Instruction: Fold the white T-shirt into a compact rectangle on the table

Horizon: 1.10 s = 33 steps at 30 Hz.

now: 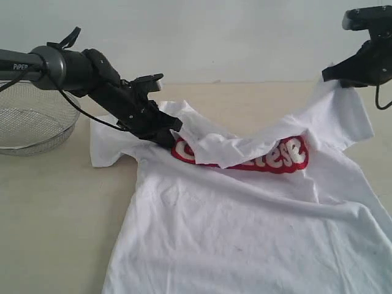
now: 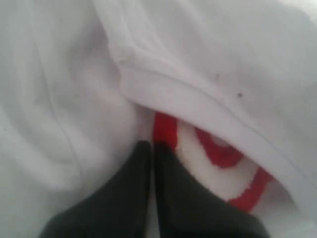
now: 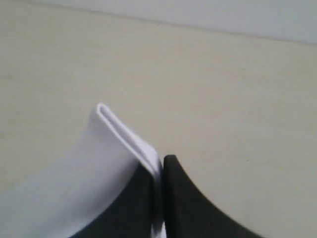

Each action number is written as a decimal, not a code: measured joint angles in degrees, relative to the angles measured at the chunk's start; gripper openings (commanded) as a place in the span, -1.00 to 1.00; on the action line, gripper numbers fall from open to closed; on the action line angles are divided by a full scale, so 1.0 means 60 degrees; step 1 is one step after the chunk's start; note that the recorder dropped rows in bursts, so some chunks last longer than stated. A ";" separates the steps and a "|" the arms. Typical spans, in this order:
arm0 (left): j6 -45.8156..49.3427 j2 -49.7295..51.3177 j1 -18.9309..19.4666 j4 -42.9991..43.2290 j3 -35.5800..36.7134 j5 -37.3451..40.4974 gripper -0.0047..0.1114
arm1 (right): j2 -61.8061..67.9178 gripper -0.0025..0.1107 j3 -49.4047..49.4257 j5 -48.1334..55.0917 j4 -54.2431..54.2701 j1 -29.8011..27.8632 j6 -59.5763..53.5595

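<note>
Right gripper [image 1: 332, 75], upper right, and left gripper [image 1: 166, 133], centre left: clamped on white T-shirt [image 1: 245, 233]. Soft, light, limp (sags between); grip doubled edges.

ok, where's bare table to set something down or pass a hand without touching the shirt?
Free: the table front-left, between the wire basket and the white T-shirt; also the far strip behind it, between the left gripper and right gripper. Crowded: centre and right, all shirt.
</note>
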 measured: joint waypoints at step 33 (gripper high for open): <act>-0.0178 0.0000 0.0017 0.0000 0.0000 0.0174 -0.84 | 0.2802 -0.27 -0.2571 0.0853 -0.3432 -0.2554 0.3872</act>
